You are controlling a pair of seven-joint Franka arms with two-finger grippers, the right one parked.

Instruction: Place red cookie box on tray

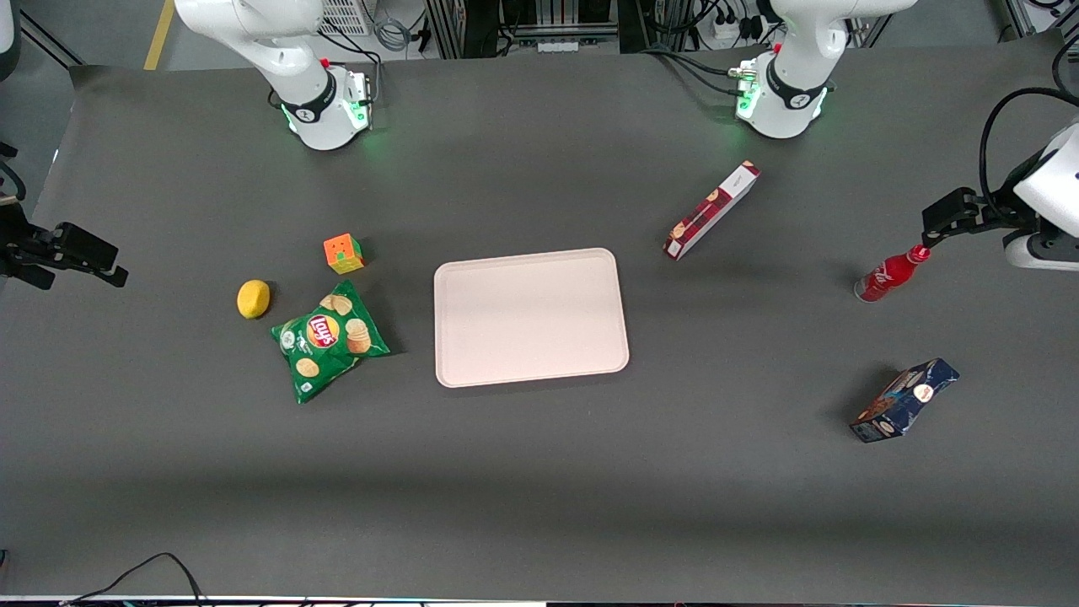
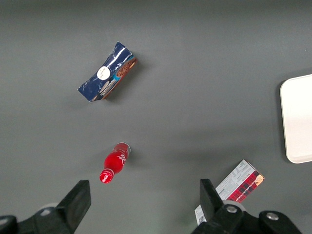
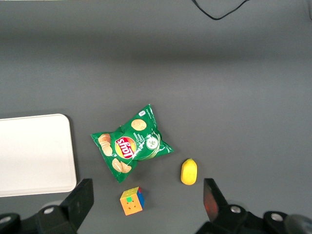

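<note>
Dark grey matting (image 1: 539, 472) covers the table on which every item is laid. Toward the parked arm's end, 1 lemon (image 1: 253, 298), 1 puzzle cube (image 1: 343, 253) and 1 green chip bag (image 1: 329, 341) are grouped near one another. At the centre, the tray (image 1: 531, 317) is shown flat and bare. The red cookie box (image 1: 711, 211) is seen on the matting, near the tray but apart from it, farther from the front camera. Toward the working arm's end, 1 red soda bottle (image 1: 890, 275) and 1 dark blue snack box (image 1: 904, 400) are found. The gripper (image 2: 144, 195) is held above the bottle with its jaws spread wide, and nothing is gripped.
</note>
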